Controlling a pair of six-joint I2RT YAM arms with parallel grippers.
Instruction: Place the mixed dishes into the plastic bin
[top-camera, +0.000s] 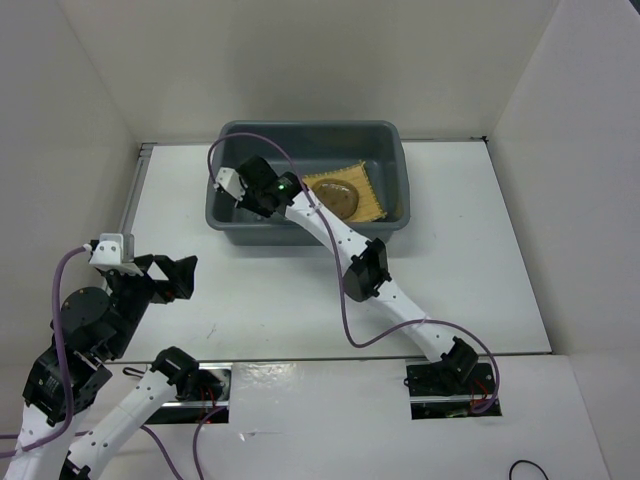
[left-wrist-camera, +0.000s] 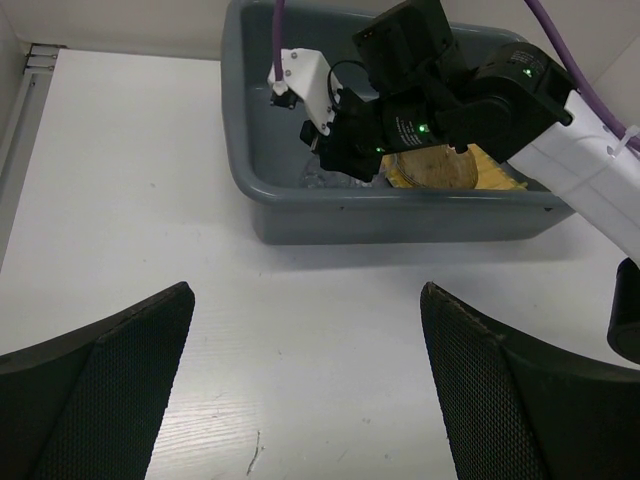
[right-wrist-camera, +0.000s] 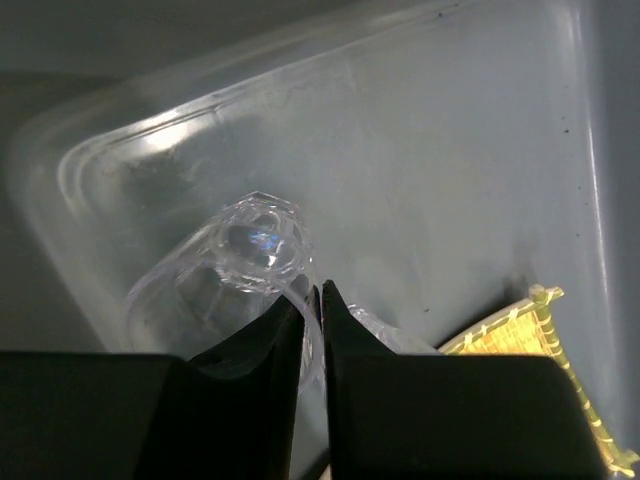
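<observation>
The dark grey plastic bin (top-camera: 300, 236) stands at the back middle of the table. Inside it lies the yellow woven mat (top-camera: 373, 201) with a round glass saucer (top-camera: 338, 196) on it. My right gripper (top-camera: 245, 196) reaches into the bin's left end. In the right wrist view it (right-wrist-camera: 312, 292) is shut on the rim of a tiny clear cup (right-wrist-camera: 255, 245) just above the bin floor (right-wrist-camera: 450, 150), with the mat's corner (right-wrist-camera: 530, 340) to the right. My left gripper (top-camera: 172, 275) is open and empty over the table, in front of the bin (left-wrist-camera: 400, 215).
White walls enclose the table on the left, back and right. The right arm's links (top-camera: 365, 268) stretch across the table from the near edge to the bin. A purple cable (top-camera: 350, 335) loops beside that arm.
</observation>
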